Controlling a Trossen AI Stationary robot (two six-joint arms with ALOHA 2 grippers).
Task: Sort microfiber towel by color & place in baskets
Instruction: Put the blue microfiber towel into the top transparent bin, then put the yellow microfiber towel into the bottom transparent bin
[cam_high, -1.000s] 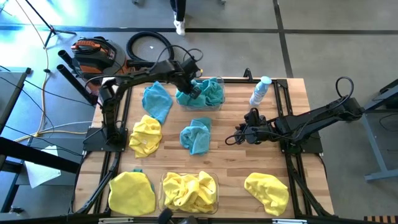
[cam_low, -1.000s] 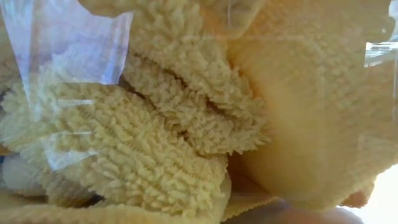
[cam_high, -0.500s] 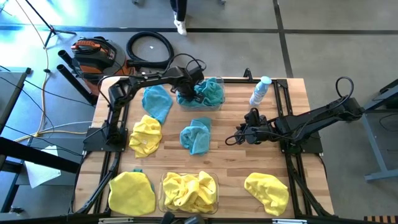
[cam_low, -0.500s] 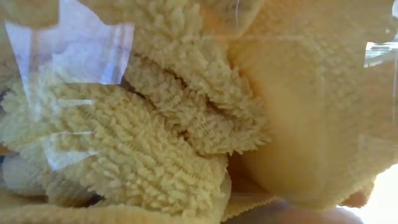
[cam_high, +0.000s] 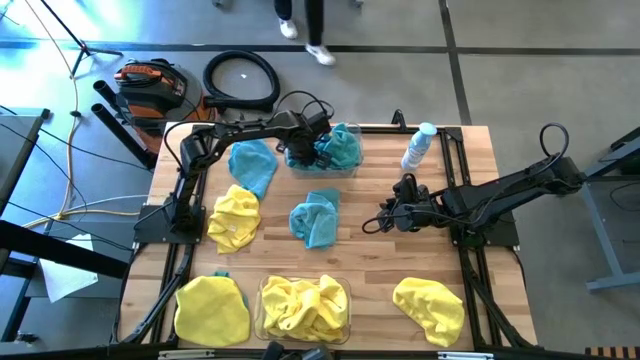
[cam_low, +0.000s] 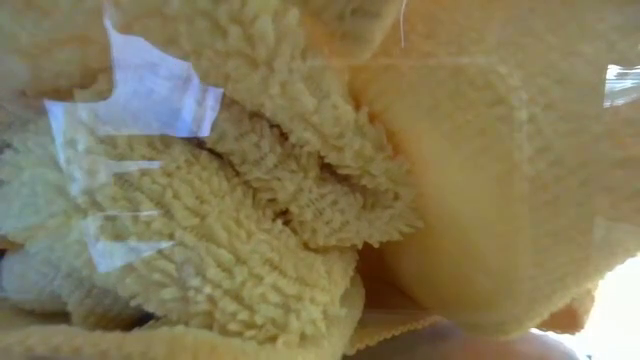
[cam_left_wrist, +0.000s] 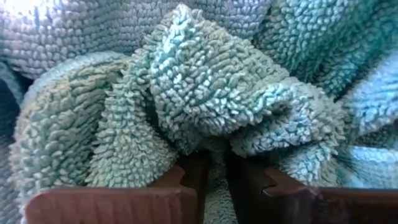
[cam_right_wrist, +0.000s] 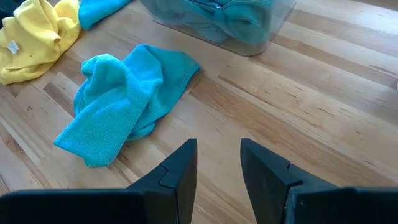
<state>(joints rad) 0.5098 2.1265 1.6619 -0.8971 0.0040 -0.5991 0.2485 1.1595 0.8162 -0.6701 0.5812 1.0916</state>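
The far clear basket (cam_high: 322, 172) holds bunched teal towels (cam_high: 340, 148), and my left gripper (cam_high: 306, 150) is down inside it, shut on teal cloth (cam_left_wrist: 205, 93). Two more teal towels lie flat on the table, one far left (cam_high: 252, 163) and one in the middle (cam_high: 316, 217). My right gripper (cam_high: 375, 222) hovers open beside the middle one (cam_right_wrist: 124, 99), touching nothing. The near basket (cam_high: 266, 318) is full of yellow towels (cam_low: 300, 200). Loose yellow towels rest at the left (cam_high: 235, 216), near left (cam_high: 212, 308) and near right (cam_high: 430, 308). My left gripper pinches a bunched fold of teal towel (cam_left_wrist: 215, 186) between its two fingers (cam_left_wrist: 180, 194), coming into the far basket from above at a slant. The towel is heaped in front of the fingers on the other teal cloth in the basket; how many layers are held does not show.
A small white-and-blue bottle (cam_high: 418, 146) stands at the far right of the table. Bare wood lies in front of my right gripper (cam_right_wrist: 219, 163) and toward the right edge. A vacuum, a hose and cables lie on the floor beyond the far edge, where a person's feet show.
My left arm has sunk lower, and its gripper is within the far basket, down among the teal towels. The right arm has kept still. A person's feet have moved along the floor beyond the table.
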